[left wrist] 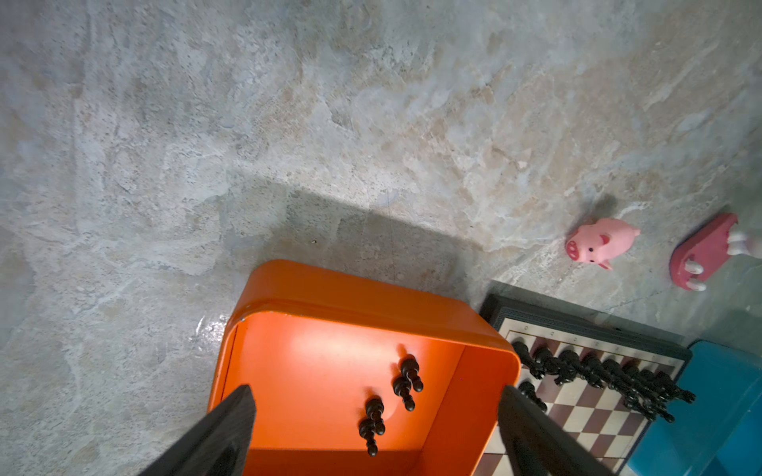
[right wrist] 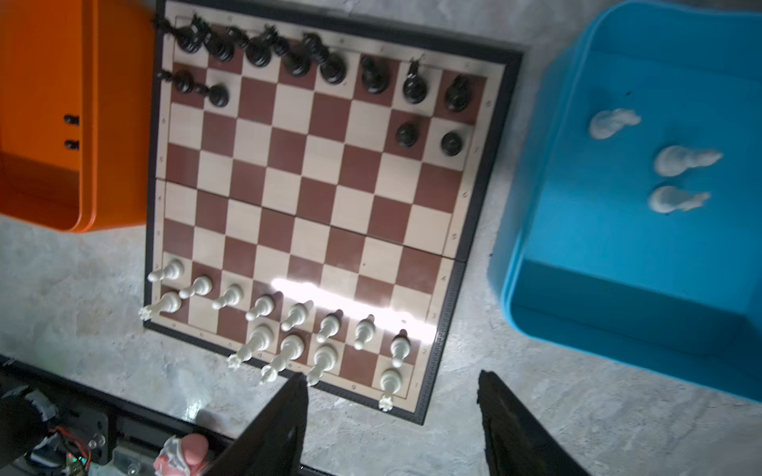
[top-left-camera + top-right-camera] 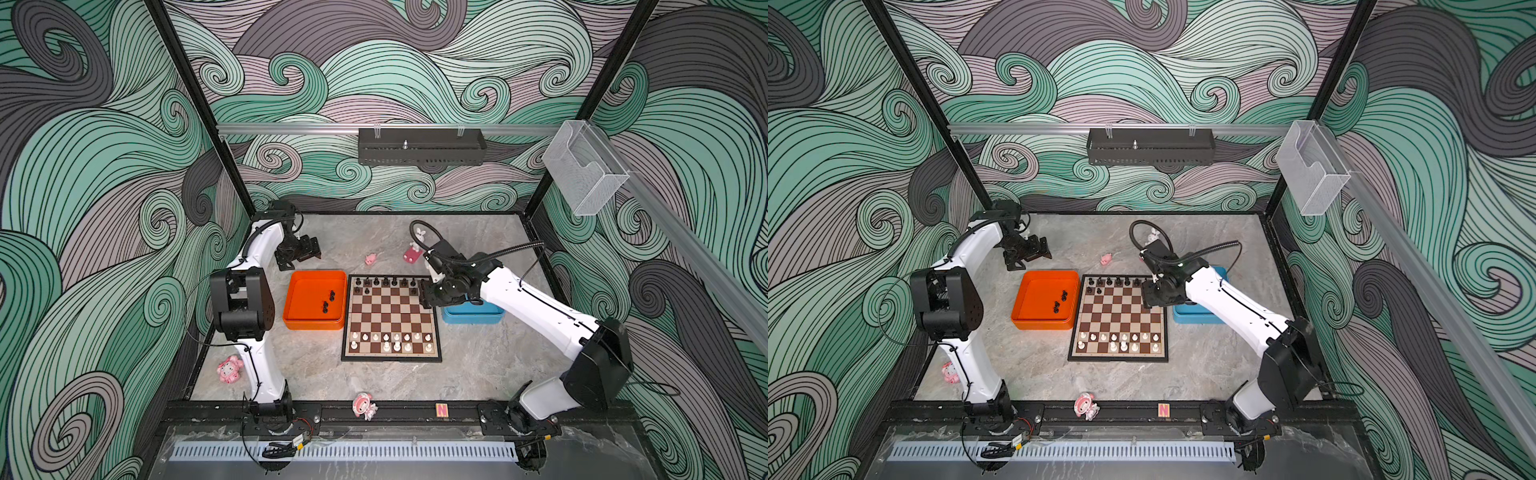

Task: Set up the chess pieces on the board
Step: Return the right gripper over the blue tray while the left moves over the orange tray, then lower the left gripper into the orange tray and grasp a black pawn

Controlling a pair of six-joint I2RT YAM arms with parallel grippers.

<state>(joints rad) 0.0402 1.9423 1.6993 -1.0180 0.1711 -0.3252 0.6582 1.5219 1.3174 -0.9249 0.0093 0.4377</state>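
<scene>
The right jaws hang apart and empty over the board (image 3: 390, 316) beside the blue tray (image 3: 469, 316), the left jaws likewise beyond the orange tray (image 3: 311, 324) (each tray stocks unplaced chess pieces (image 1: 406, 381) to fetch).

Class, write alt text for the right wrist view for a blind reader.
A chessboard partly set: black pieces along one edge, white pieces along the opposite. A blue tray beside it holds three loose white pieces; the right pincer is open.
</scene>
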